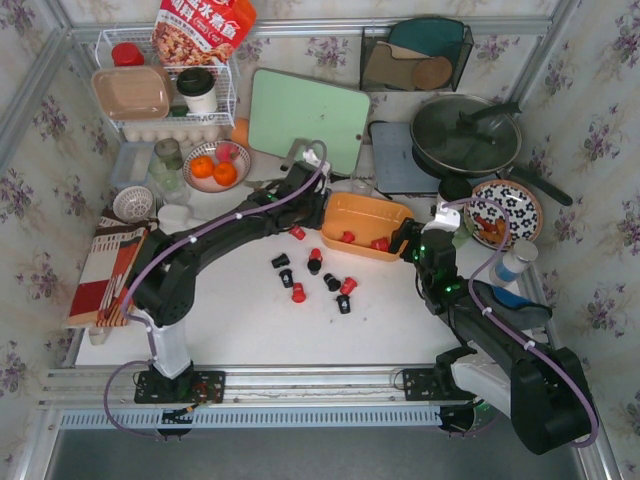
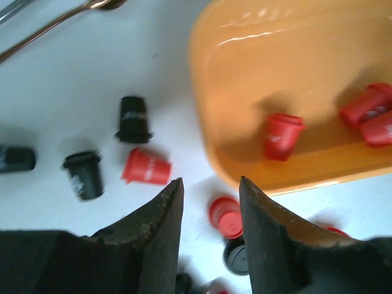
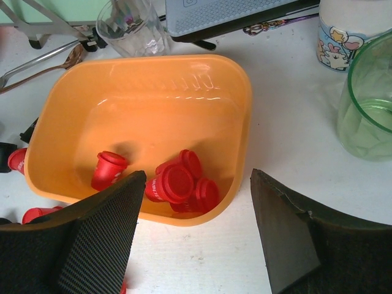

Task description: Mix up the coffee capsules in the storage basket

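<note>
The orange storage basket sits right of the table's middle; it also shows in the left wrist view and the right wrist view. It holds a few red coffee capsules, bunched at its near side. Several more red and black capsules lie scattered on the table in front of its left end, among them a red one and a black one. My left gripper is open and empty above the table by the basket's left edge. My right gripper is open and empty at the basket's near right corner.
A clear glass and a spoon lie just behind the basket, a green cup to its right. A green cutting board, a pan, a patterned plate and a bowl of oranges stand further back.
</note>
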